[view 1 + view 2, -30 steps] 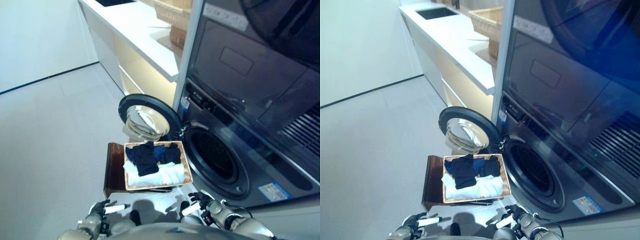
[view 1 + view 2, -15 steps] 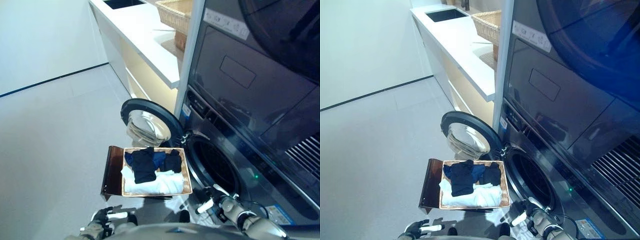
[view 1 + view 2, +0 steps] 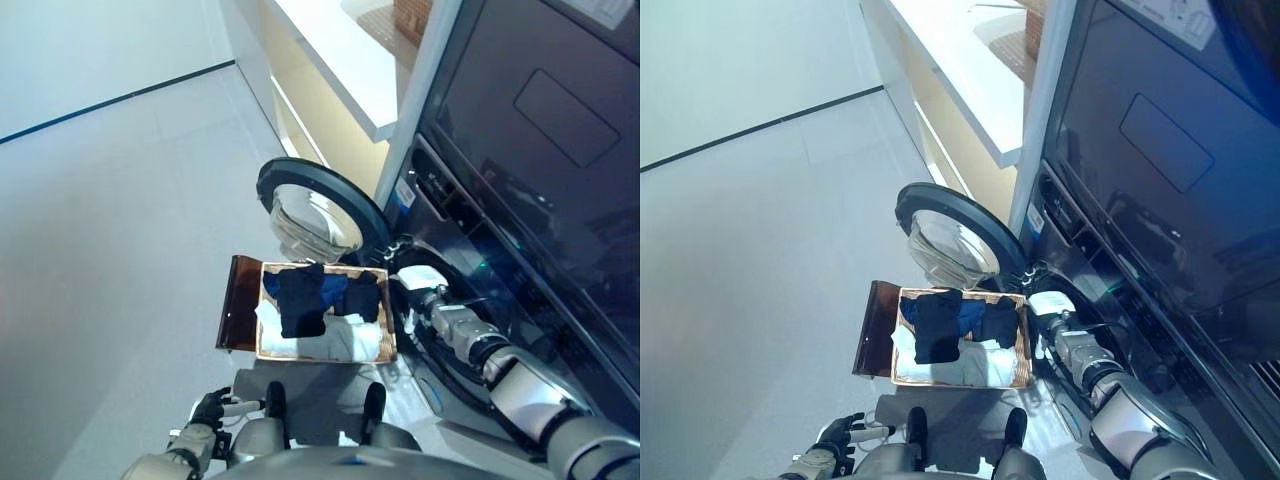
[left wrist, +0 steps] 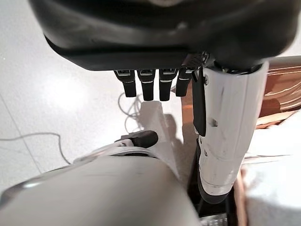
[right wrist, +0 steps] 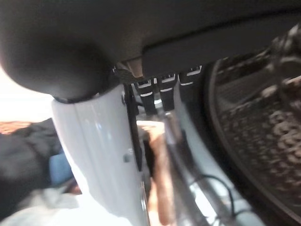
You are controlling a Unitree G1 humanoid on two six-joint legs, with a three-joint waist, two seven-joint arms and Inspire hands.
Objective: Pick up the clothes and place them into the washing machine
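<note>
Right hand [image 3: 424, 287] is stretched forward between the wicker basket [image 3: 268, 350] and the mouth of the washing machine [image 3: 470, 300], its white thumb cover showing at the front; in its own wrist view the fingers [image 5: 160, 89] point out straight and relaxed, holding nothing, with the drum's rim just past them and the dark clothes off to the thumb side. Left hand [image 3: 212, 411] hangs low and well behind, by the leg, its fingers [image 4: 141, 84] likewise straight and empty. Clothes [image 3: 300, 300], dark pieces lying over a blue one and white ones beneath, all sit in the basket right beside the right hand, on its inner side; none has been lifted yet. Round door [image 3: 318, 210] stands swung open beyond the basket's far end, just ahead of the hand. My reading is that the hand has reached past the load toward the opening instead of over it, so the risk is a grab that closes on air or on the basket rim. Coming back across, the thumb could catch the wicker edge and shove or tip the basket on its brown stand [image 3: 238, 315]. A loose pinch on the top dark piece might also drag neighbours out onto the floor
</note>
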